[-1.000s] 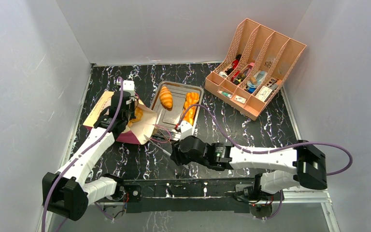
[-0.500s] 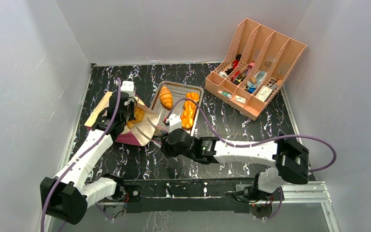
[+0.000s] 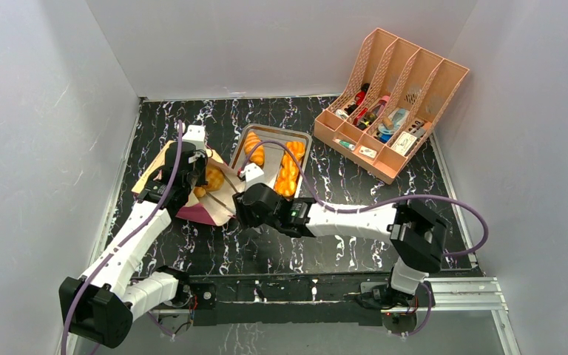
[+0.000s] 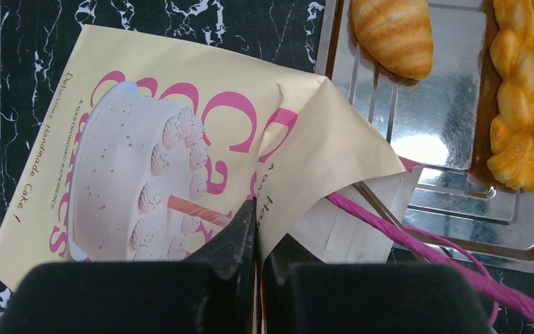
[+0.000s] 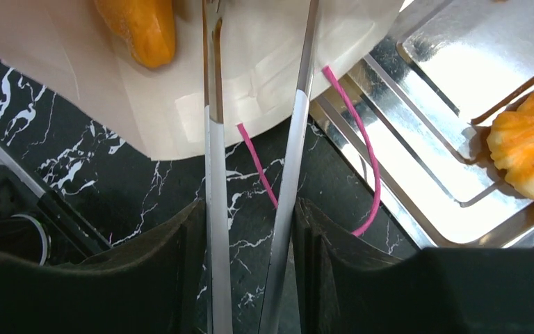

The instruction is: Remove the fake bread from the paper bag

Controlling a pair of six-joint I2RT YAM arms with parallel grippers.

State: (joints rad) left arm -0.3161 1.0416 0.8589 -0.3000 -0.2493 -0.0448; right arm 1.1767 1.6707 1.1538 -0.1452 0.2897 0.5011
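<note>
Left claw (image 4: 258, 228) clenched on flap of cream-and-magenta paper bag (image 4: 146, 125). Right claw (image 5: 250, 216) grasping metal tongs (image 5: 212, 139), blades in bag mouth; glossy orange toy bread (image 5: 142, 28) inside, beside blades. Risks: blades snag paper or pink cord handle (image 5: 259, 167); slick bread slips.
</note>
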